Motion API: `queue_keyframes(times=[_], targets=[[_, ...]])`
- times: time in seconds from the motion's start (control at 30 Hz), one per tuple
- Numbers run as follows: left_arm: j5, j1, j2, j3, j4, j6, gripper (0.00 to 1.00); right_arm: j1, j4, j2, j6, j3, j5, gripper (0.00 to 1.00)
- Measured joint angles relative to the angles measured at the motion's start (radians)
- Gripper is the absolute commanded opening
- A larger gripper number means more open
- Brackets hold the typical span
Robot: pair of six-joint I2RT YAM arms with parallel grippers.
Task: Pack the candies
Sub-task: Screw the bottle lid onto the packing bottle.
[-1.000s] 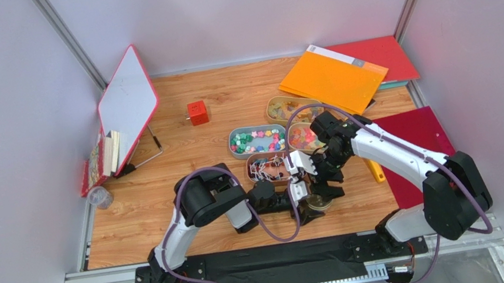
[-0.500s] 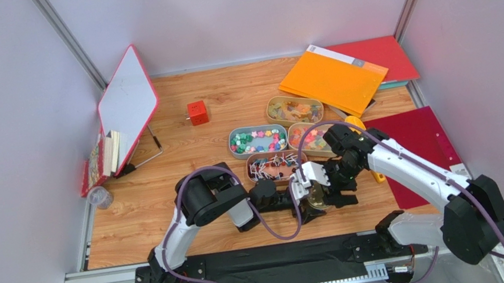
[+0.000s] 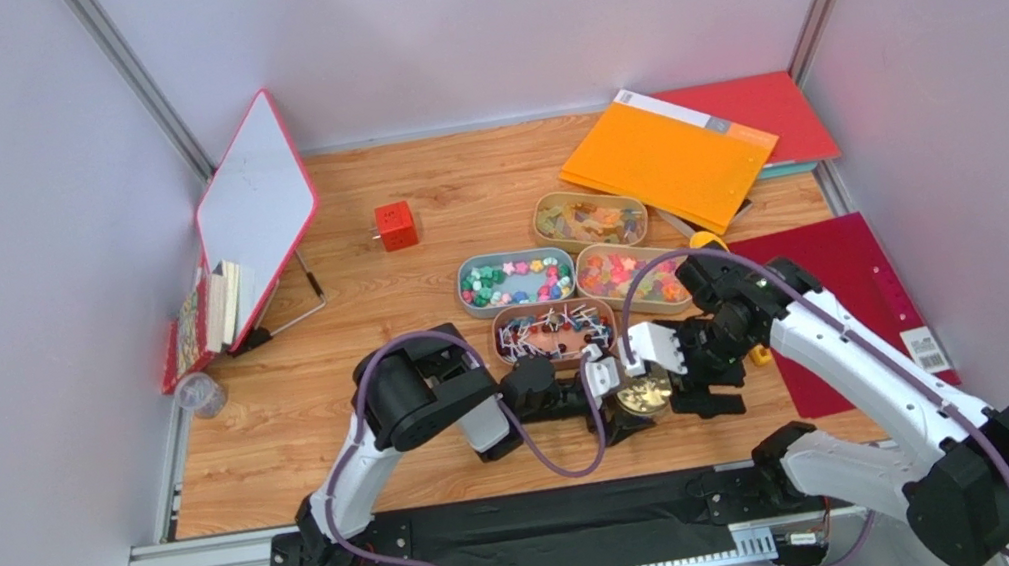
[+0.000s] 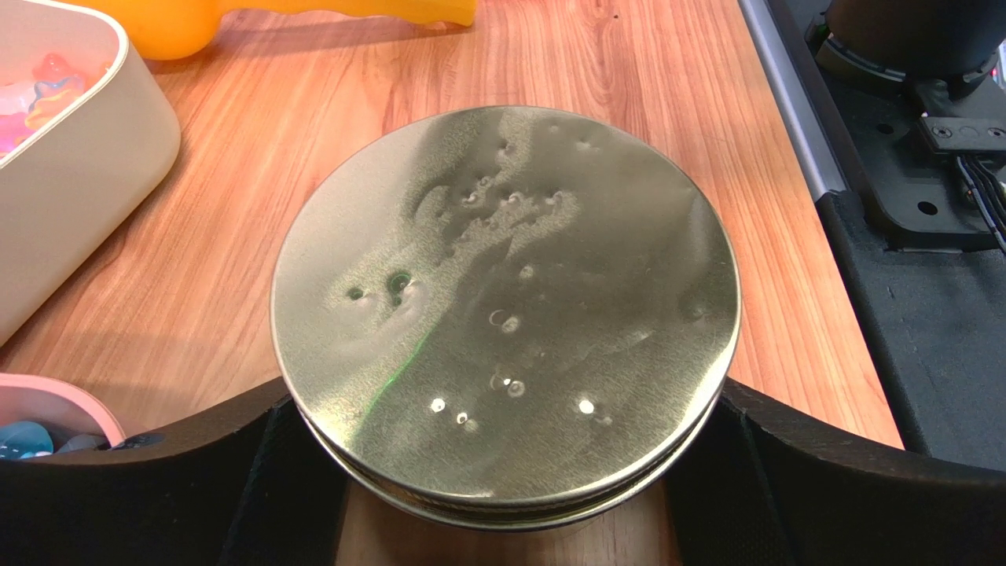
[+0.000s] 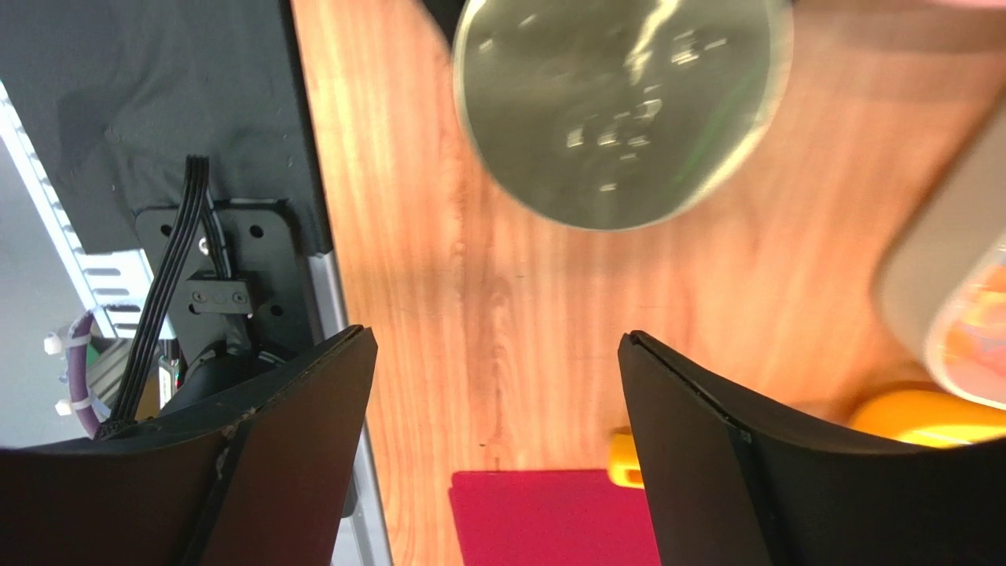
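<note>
Between the left jaws sits the gold lid (image 4: 505,313), candies (image 3: 517,281) beyond.

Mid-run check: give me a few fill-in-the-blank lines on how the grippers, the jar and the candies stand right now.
1. The left gripper is clamped on the jar, which wears a round ____ lid.
2. The right gripper is ____, with nothing between its fingers.
3. The candies lie sorted in ____ oval trays just behind the jar.

Missing words: gold; open; four.
</note>
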Motion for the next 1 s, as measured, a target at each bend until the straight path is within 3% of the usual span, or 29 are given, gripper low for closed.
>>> queue_keyframes(times=[0.2,0.5,1.0], targets=[[0.0,0.0,0.0,0.0,0.0,0.0,0.0,-0.003,0.039,0.113,0.039,0.133,-0.061,0.82],[-0.002,0.0,0.0,0.006,-0.009,0.001,0.0,-0.003,0.075,0.33,0.037,0.199,-0.17,0.82],[-0.005,0.0,-0.003,0.006,-0.015,0.002,0.0,0.01,0.137,0.394,0.037,0.206,-0.202,0.82]])
